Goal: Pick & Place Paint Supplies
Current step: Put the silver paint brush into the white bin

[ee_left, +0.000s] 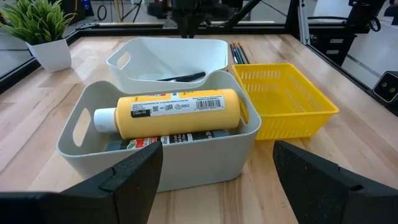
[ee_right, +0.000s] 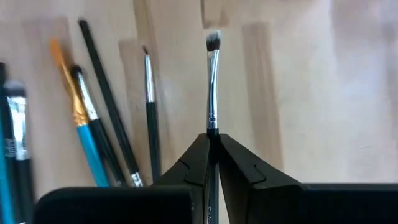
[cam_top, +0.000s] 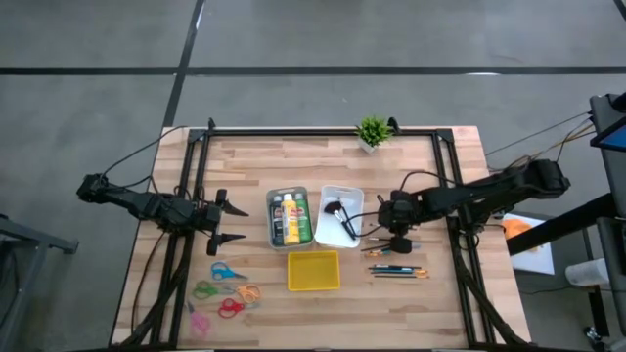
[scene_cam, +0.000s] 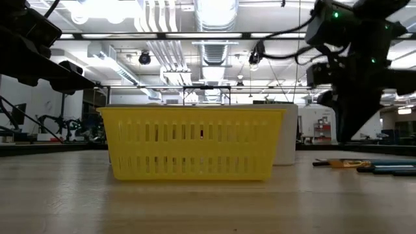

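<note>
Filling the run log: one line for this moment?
right gripper: shut on brush above table | left gripper: open, beside grey bin | white bin: holds a brush

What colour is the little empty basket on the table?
Yellow. The basket shows best in the low view, with slotted sides.

This is a robotics lab or test hall, not a home or a shop. The floor [cam_top: 323, 39] around the rig is bare grey concrete crossed by dark lines. The wooden table [cam_top: 323, 303] is bolted into a black metal frame [cam_top: 323, 131] that carries two dark robot arms with loose cables running off both sides. Looking level across the table, the ceiling shows exposed silver ducting [scene_cam: 214, 16], pipes and rows of strip lights [scene_cam: 97, 13]. Further benches and equipment stands [scene_cam: 55, 123] line the background on both sides. A small potted plant [cam_top: 372, 130] on the table edge is the only decoration.
</note>
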Controlling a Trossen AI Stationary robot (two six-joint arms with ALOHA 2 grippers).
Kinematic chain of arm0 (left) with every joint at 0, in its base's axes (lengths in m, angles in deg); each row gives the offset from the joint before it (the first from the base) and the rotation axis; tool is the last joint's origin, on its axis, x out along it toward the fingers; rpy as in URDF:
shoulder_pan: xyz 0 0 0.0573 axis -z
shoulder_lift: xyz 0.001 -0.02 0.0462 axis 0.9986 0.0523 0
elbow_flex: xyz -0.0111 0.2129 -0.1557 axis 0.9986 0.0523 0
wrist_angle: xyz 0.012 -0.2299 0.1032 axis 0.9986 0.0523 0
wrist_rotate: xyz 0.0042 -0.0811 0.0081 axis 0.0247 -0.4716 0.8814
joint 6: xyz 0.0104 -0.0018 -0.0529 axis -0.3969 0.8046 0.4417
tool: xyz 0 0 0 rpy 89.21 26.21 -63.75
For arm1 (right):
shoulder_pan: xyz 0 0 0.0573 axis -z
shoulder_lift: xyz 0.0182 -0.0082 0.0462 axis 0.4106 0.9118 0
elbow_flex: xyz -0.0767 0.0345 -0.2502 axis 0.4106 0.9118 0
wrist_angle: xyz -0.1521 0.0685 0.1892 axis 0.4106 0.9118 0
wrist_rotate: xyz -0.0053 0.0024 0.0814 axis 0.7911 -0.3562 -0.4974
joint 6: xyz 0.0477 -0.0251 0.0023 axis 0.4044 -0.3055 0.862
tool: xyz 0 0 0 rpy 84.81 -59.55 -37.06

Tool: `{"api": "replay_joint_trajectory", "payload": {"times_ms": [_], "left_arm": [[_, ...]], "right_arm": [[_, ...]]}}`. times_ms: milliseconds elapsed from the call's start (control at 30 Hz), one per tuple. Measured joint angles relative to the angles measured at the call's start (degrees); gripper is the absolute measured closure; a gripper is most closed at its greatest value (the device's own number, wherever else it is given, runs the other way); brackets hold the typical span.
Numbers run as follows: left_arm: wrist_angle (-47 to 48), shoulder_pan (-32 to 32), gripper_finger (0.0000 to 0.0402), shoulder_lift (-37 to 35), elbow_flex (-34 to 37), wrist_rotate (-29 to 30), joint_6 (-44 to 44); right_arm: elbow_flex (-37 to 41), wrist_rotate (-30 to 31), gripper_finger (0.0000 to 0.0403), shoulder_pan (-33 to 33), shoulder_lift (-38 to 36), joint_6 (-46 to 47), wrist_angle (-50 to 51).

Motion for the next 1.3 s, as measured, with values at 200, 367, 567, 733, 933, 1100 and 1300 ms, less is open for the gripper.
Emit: {"api": "replay_joint_trajectory", "payload": {"times_ms": [200, 367, 567, 733, 933, 1100, 1300], "left_arm": [[0.0, 0.0, 0.0096, 0.0, 0.0, 0.0, 0.0], [0.0, 0.0, 0.0096, 0.0, 0.0, 0.0, 0.0], [0.0, 0.0, 0.0096, 0.0, 0.0, 0.0, 0.0], [0.0, 0.0, 0.0096, 0.0, 0.0, 0.0, 0.0], [0.0, 0.0, 0.0096, 0.0, 0.0, 0.0, 0.0], [0.0, 0.0, 0.0096, 0.0, 0.0, 0.0, 0.0], [0.0, 0.0, 0.0096, 0.0, 0.0, 0.0, 0.0]], "right_arm": [[-7.7, -0.4, 0.0383, 0.0, -0.8, 0.8, 9.7], [-14.0, -0.6, 0.0383, 0.1, -1.2, 5.7, 15.6], [-19.3, -0.6, 0.0383, 0.7, -0.8, 15.6, 15.8], [-20.9, 2.2, 0.0383, 3.0, -0.7, 29.2, 13.2], [-20.5, 3.5, 0.0383, 5.5, -0.7, 38.0, 3.0], [-18.3, 4.1, 0.0383, 5.7, -0.1, 41.4, -6.8], [-17.7, 5.4, 0.0383, 5.7, 4.4, 43.9, -11.4]]}}
